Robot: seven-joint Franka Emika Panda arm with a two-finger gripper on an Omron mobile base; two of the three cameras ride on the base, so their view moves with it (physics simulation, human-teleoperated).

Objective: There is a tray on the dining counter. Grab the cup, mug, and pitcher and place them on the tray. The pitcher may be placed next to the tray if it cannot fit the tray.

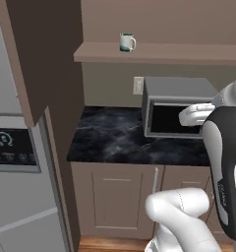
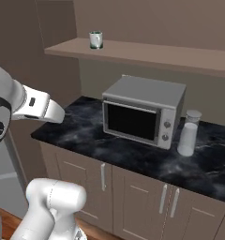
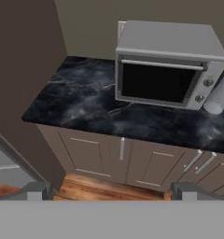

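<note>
Hand view: the gripper (image 3: pixel 112 190) hangs with its jaws spread wide and nothing between them, looking down from in front of the beige cabinets (image 3: pixel 123 156) at a black marble worktop (image 3: pixel 86 105). On that worktop stands a grey toaster oven (image 3: pixel 167 65), and just beside its right end a pale grey vessel with a lid, likely the pitcher (image 2: pixel 188 133), stands upright. Far above, on the brown wall shelf (image 2: pixel 147 54), the mug (image 1: pixel 127 42) sits near the left end, white with a dark teal lower band, its handle turned right in the left base view. A steel refrigerator (image 1: pixel 16 162) fills the left side there.

No tray, cup or dining counter can be made out from this position, so the collecting appears barely begun. The step in hand looks like a reach for the mug or the pitcher. To do it well, the hand would need to rise clear of the oven, meet the vessel squarely with the jaws either side of its body, and close only once centred, so that it is not knocked over.
</note>
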